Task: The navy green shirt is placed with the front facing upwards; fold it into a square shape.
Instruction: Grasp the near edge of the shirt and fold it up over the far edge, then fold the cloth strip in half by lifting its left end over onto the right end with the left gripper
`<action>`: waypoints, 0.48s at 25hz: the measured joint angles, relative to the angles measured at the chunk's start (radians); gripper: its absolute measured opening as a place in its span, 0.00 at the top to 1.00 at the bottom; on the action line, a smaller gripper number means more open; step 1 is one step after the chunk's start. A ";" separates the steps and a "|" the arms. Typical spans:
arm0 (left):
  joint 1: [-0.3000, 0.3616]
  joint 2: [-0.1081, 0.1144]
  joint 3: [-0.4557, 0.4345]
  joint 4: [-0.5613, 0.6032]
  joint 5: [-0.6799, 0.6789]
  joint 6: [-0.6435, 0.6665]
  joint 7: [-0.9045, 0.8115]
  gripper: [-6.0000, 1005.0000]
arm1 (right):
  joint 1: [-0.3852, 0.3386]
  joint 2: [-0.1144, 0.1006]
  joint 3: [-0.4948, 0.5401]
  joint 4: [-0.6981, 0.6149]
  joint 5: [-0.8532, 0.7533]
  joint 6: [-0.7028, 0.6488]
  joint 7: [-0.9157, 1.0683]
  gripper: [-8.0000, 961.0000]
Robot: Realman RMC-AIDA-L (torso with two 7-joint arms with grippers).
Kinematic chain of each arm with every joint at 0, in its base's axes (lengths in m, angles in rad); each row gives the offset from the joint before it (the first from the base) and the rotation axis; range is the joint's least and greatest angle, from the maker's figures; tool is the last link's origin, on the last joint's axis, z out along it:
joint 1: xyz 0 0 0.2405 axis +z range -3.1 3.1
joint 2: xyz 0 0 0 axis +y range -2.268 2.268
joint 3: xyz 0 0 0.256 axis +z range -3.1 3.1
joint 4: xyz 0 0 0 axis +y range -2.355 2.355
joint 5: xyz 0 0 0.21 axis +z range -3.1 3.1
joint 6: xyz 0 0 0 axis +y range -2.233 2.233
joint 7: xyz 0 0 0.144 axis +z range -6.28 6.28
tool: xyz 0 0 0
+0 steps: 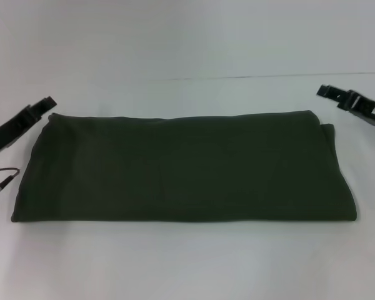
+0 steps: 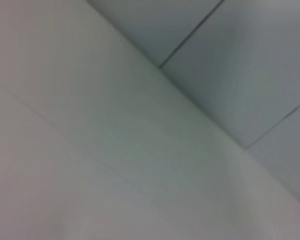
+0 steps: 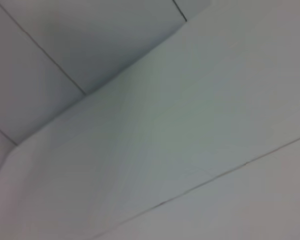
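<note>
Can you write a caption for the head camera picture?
Folded green shirt on a white table, a claw at each side.

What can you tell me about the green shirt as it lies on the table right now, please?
The navy green shirt is dark olive, soft-looking cloth, folded into a wide flat rectangle, plain side up, with no print, sleeves or neck showing. It lies on the white table. A layered edge shows at its right end. Neither gripper touches it.

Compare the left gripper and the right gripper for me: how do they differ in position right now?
The left gripper sits right at the shirt's far left corner; the right gripper sits clear of the shirt's far right corner, with bare table between. The left gripper sits slightly nearer the robot; the right gripper sits farther back. Both are off the shirt and hold nothing.
</note>
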State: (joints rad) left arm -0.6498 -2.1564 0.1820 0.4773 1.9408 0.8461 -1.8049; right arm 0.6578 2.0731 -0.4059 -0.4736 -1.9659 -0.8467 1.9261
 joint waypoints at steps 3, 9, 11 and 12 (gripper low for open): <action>0.051 0.004 -0.004 0.035 -0.046 0.150 -0.009 0.43 | -0.037 -0.022 -0.004 -0.002 0.065 -0.087 -0.016 0.36; 0.123 0.037 0.115 0.147 0.056 0.365 -0.127 0.43 | -0.089 -0.070 -0.008 -0.003 0.067 -0.256 -0.012 0.16; 0.134 0.052 0.142 0.209 0.142 0.417 -0.195 0.43 | -0.100 -0.082 -0.014 -0.004 0.052 -0.301 -0.011 0.13; 0.135 0.059 0.147 0.237 0.186 0.438 -0.225 0.43 | -0.104 -0.088 -0.017 -0.004 0.041 -0.327 -0.011 0.13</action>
State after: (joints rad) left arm -0.5145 -2.0972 0.3285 0.7141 2.1272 1.2840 -2.0302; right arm 0.5537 1.9850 -0.4229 -0.4778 -1.9252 -1.1735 1.9150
